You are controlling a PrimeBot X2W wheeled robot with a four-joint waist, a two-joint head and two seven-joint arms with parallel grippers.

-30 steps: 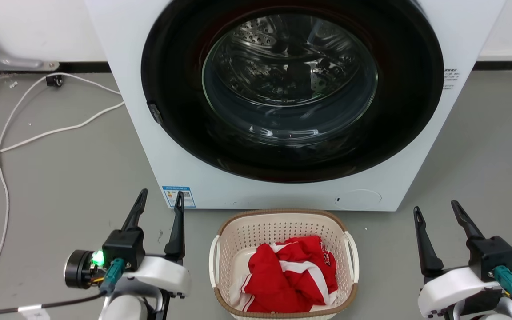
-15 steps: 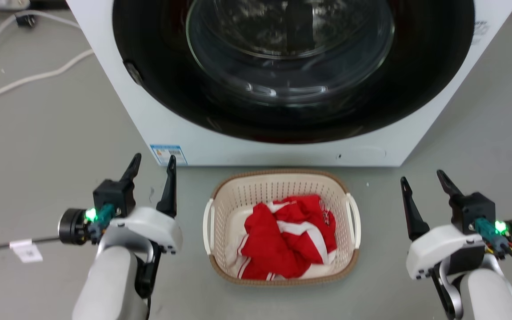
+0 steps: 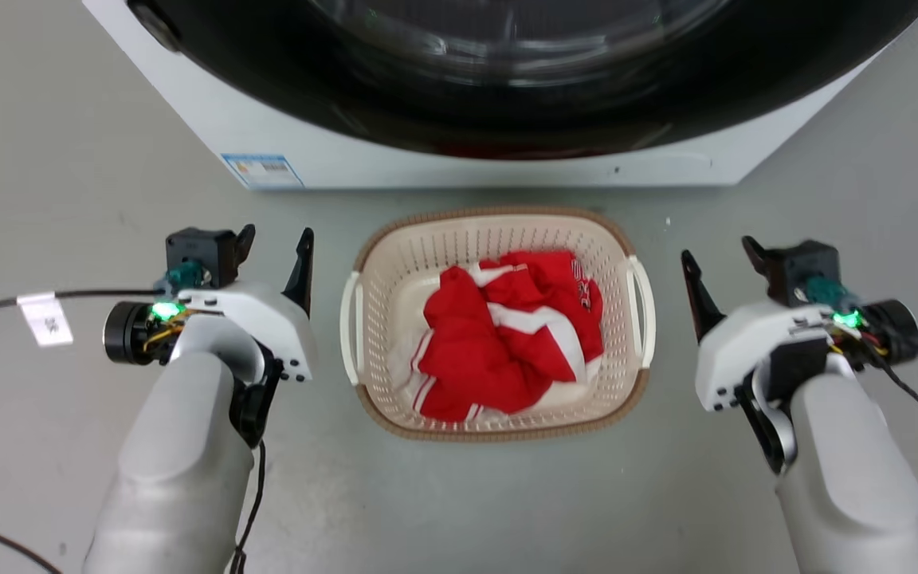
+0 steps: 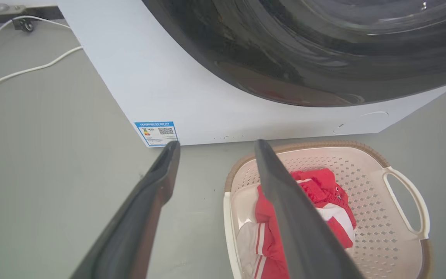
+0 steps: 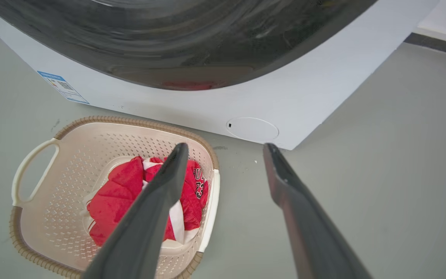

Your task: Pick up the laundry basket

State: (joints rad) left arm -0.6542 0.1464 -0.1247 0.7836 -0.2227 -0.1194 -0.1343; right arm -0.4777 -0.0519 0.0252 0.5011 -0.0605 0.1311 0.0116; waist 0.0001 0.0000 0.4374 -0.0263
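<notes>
The open left pincer (image 3: 277, 235) and open right pincer (image 3: 717, 249) flank the cream perforated plastic laundry basket (image 3: 499, 215), which could tip if only one side is lifted.

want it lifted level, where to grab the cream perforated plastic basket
Best by its white loop handles: left handle with the left gripper from the left, right handle with the right gripper from the right. Both loops stand clear of the basket walls.
</notes>
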